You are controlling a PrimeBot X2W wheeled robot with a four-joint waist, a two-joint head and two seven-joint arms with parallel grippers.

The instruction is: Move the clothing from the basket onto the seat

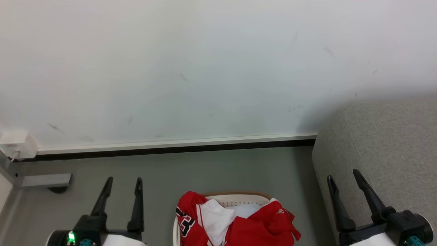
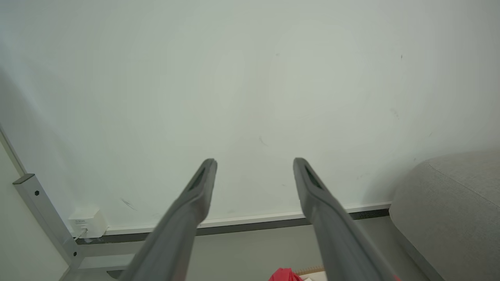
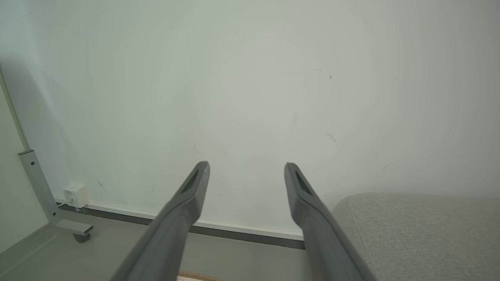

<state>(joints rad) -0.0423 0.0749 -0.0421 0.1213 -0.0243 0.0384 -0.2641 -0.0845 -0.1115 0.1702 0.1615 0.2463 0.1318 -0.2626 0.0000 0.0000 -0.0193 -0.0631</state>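
Red clothing (image 1: pixel 263 225) with white lining and a black-and-white number fills the cream basket (image 1: pixel 235 197) at the bottom centre of the head view, spilling over its brown rim. A red tip of the clothing (image 2: pixel 284 275) peeks in at the bottom of the left wrist view. The grey seat (image 1: pixel 385 150) stands to the right of the basket. My left gripper (image 1: pixel 124 182) hangs open left of the basket, nothing between its fingers. My right gripper (image 1: pixel 343 175) is open in front of the seat's rounded edge, also holding nothing.
A white wall (image 1: pixel 205 68) with a baseboard closes the far side. A white socket box (image 1: pixel 17 143) and a grey metal frame foot (image 1: pixel 46 180) sit at the far left on the grey floor (image 1: pixel 205 171).
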